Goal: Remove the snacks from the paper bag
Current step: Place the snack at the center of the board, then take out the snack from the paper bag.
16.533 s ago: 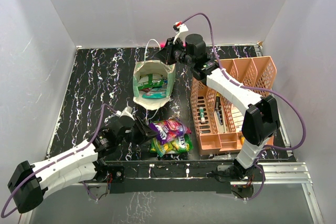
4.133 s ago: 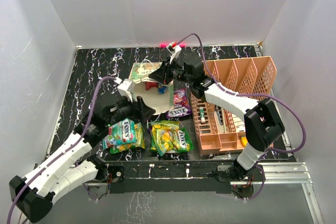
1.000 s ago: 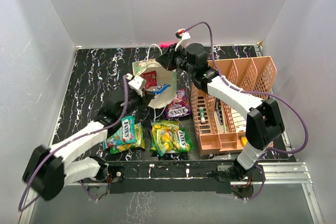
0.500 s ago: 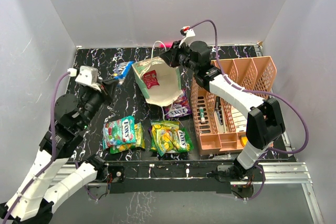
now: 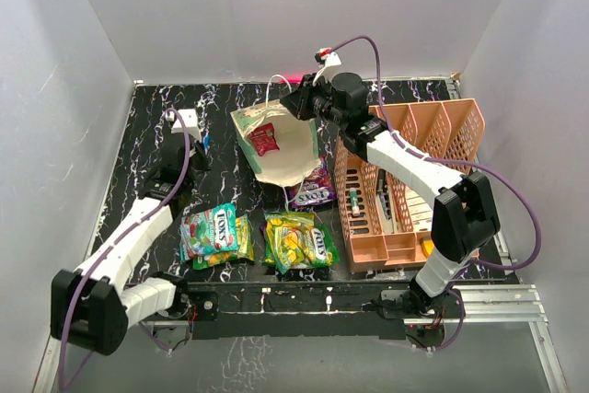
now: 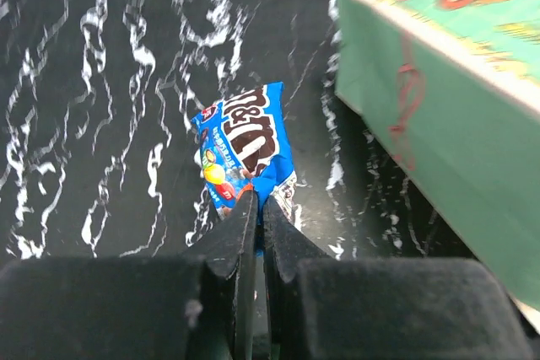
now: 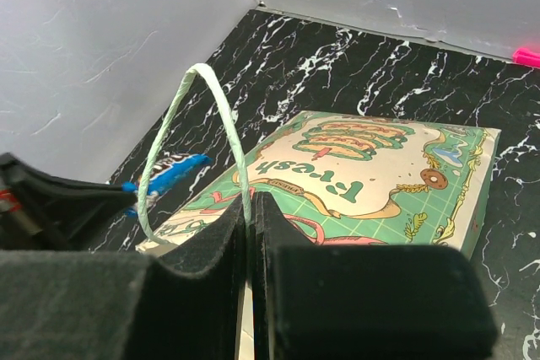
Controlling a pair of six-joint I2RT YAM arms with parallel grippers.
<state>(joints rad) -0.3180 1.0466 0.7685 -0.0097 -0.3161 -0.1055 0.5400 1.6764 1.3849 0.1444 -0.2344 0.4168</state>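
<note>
One red packet (image 5: 265, 138), likely the last snack, lies in the paper bag (image 5: 293, 156) — frame-right of the left tool (image 6: 257, 201), which pinches a blue M&M's packet (image 6: 245, 145); the right tool (image 7: 251, 201) pinches the bag's cord handle (image 7: 221, 100).

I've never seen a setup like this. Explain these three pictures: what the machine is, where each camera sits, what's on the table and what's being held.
These are two robot arms bolted at the table's near edge, each ending in a two-finger gripper. One picture looks down from above and behind them. The other two come from cameras on the left and right wrists, so the black shapes at their bottom are the fingers. On the black table lie a teal-green candy bag, a yellow-green candy bag and a purple candy bag, beside a peach organiser. The left gripper is shut on a small blue packet. The right gripper pinches the cord handle of the paper bag, in which a red packet shows.
</note>
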